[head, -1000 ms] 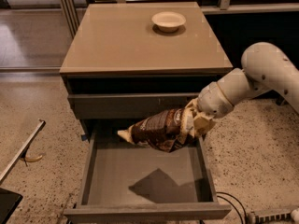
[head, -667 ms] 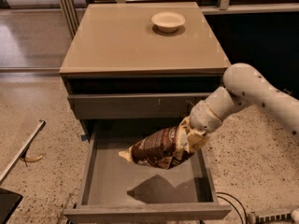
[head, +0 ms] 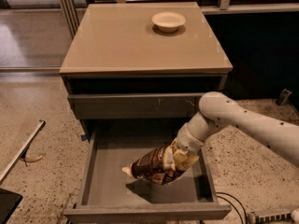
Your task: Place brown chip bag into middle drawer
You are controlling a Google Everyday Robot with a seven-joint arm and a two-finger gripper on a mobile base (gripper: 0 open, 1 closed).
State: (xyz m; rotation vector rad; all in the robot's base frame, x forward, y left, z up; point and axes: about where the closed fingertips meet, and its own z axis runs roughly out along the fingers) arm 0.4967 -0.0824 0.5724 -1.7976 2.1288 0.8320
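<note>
Camera view: we see gripper (head: 180, 159) over open middle drawer (head: 108, 181), clamped on brown chip bag (head: 150, 165); bag held low for short drop.

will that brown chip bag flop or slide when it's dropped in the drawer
Probably light: the brown chip bag juts sideways without drooping from the gripper clamped on it above the middle drawer. Its crumpled skin suggests it crushes easily. It seems unlikely to roll, though it may slide on the smooth floor.
</note>
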